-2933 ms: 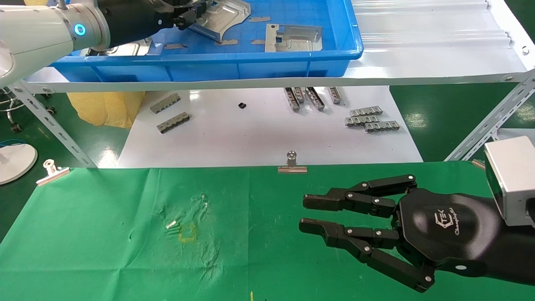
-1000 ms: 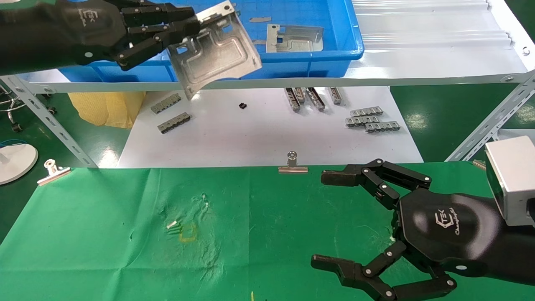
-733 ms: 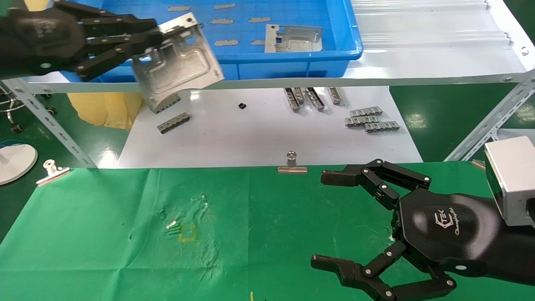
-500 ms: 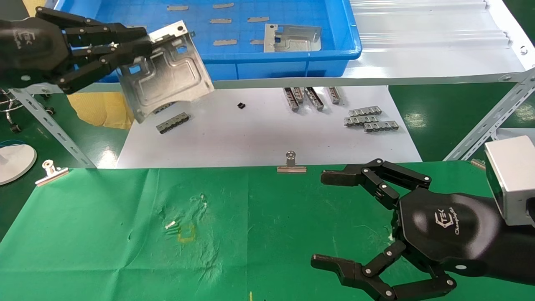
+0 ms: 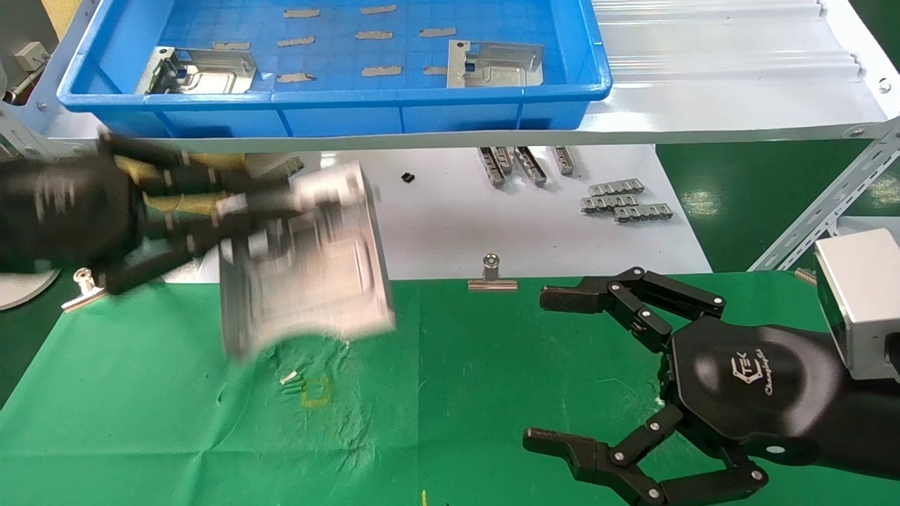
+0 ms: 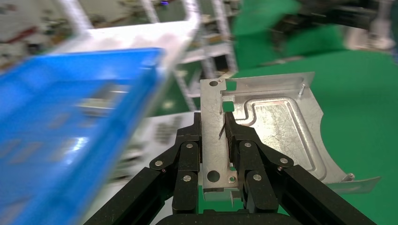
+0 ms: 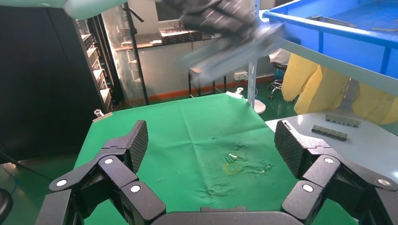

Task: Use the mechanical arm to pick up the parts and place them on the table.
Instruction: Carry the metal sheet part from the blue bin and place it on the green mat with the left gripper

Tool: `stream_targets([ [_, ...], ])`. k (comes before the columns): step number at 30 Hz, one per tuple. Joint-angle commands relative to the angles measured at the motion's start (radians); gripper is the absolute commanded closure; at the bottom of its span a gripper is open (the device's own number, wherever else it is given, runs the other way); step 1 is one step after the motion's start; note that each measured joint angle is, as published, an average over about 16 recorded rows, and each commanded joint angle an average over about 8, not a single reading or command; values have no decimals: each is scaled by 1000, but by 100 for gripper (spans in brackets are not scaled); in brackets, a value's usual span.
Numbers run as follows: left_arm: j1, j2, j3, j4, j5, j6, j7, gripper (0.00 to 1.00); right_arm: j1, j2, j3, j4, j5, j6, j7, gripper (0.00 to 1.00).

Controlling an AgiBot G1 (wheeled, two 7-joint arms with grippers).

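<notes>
While the right gripper (image 5: 555, 372) hovers spread wide over the worktop (image 5: 457, 393), left jaws clench a plate (image 5: 306, 260) above it.

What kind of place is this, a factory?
Probably a factory or workshop test bench: a blue plastic tray of stamped silver metal plates, angle-iron shelving, and small grey toothed strips on a white board.

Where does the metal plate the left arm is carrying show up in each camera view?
Head view: plate left of centre, above the green table's far edge, held by the left end effector.
Left wrist view: plate centre, clamped edge-on.
Right wrist view: plate blurred, top centre.
Shared landmark: blue tray.
</notes>
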Motion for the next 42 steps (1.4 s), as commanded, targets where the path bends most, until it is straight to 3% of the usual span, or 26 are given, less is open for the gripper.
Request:
stream_targets([
  [1,39,-30,37,-68,-46,0,-3,100,0,0,0,0,0,0,0,0],
  [9,74,-17,164,-71,36,-22,187,100,0,0,0,0,0,0,0,0],
  [17,41,127,233,161,174,-47,376,100,0,0,0,0,0,0,0,0],
  [28,9,293,273,478,260,-103,575,100,0,0,0,0,0,0,0,0],
  [30,0,309,276,519,268,-119,594,86,0,0,0,0,0,0,0,0],
  [36,-18,342,282,599,286,-153,646,11,0,0,0,0,0,0,0,0],
  [37,-19,346,283,607,288,-156,654,3,0,0,0,0,0,0,0,0],
  [42,-26,362,283,643,290,-155,683,0,0,0,0,0,0,0,0,0],
])
